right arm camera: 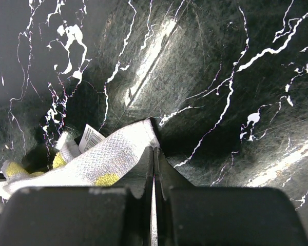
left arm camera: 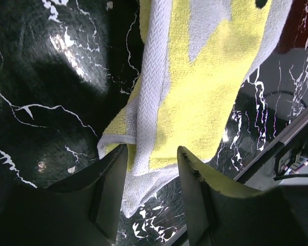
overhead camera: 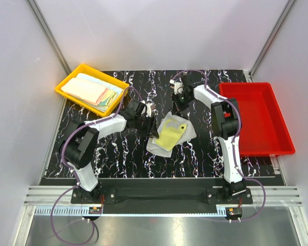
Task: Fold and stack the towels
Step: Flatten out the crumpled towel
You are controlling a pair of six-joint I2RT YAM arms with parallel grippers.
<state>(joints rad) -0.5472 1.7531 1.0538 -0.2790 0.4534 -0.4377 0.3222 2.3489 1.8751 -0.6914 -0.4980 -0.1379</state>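
right end effector (right arm camera: 153, 154) pinches towel (right arm camera: 110, 156) corner; yellow tray (overhead camera: 68, 80) holds folded towels (overhead camera: 90, 91)

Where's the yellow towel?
In the top view, the yellow towel lies in the middle of the table, the left gripper at its left edge, the right gripper pinching its far corner.
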